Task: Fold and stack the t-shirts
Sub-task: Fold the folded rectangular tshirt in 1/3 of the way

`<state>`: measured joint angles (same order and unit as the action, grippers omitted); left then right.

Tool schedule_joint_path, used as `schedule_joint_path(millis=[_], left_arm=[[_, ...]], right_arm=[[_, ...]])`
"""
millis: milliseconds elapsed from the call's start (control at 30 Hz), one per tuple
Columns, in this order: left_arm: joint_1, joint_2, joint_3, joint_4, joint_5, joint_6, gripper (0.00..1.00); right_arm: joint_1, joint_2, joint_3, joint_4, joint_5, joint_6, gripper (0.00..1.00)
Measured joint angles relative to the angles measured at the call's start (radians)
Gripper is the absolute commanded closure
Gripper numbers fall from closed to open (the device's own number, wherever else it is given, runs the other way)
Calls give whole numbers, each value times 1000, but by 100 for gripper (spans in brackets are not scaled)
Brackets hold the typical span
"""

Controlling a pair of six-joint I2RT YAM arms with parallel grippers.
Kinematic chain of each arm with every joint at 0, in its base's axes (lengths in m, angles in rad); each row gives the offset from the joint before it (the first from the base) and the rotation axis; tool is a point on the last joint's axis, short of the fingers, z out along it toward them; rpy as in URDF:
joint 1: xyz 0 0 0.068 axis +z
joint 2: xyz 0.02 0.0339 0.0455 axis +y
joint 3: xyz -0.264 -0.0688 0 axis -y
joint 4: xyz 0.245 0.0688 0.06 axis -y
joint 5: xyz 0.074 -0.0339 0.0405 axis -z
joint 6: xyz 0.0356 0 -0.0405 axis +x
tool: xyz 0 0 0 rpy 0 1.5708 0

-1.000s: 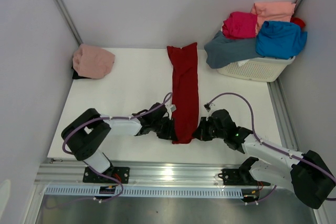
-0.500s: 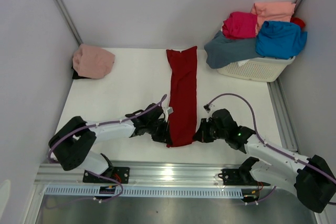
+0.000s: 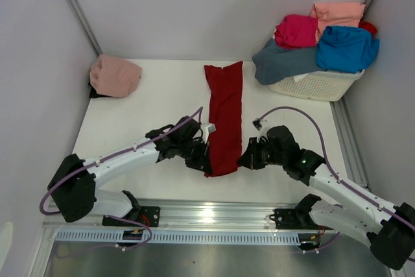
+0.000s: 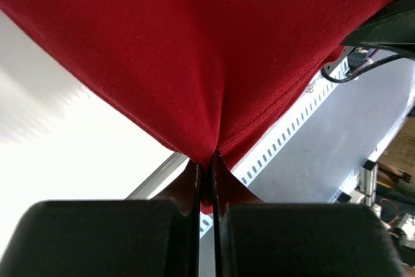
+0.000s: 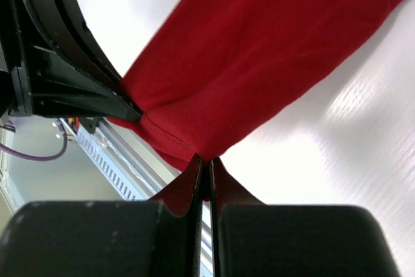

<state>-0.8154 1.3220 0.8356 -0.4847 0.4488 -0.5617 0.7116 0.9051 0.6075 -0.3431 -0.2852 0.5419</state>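
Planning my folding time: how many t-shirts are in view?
At least 8: dark red shirt mid-table; dusty pink shirt and black shirt far left; magenta shirt, salmon shirt, blue shirt, red shirt and grey-blue shirt heaped on the basket far right. Others may be hidden underneath.

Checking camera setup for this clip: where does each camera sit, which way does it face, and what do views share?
Top external: above, behind the bases, looking down at the table; both arms reach the dark red t-shirt.
Left wrist: on the left arm, looking along shut left jaws pinching the shirt; right jaws upper right.
Right wrist: on the right arm, along shut right jaws; left jaws at left.
Shared: both wrist views show the shirt's near end.
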Motion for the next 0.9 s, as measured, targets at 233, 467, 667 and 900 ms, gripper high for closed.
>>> schedule_joint_path(millis=[233,467,667,900], left_arm=[[49,7,149,-89,-63,48,99],[175,111,281,-78,-99,71,99],[252,247,417,-53,-99,78,99],[307,409,549,-11,-59,85,99]], right_arm=[[-31,33,63,32,40,-47,100],[-132,196,118,168,76,-90,100],[-228,407,239,278,74,-88,100],[-294,564,376,321,84,-83,100]])
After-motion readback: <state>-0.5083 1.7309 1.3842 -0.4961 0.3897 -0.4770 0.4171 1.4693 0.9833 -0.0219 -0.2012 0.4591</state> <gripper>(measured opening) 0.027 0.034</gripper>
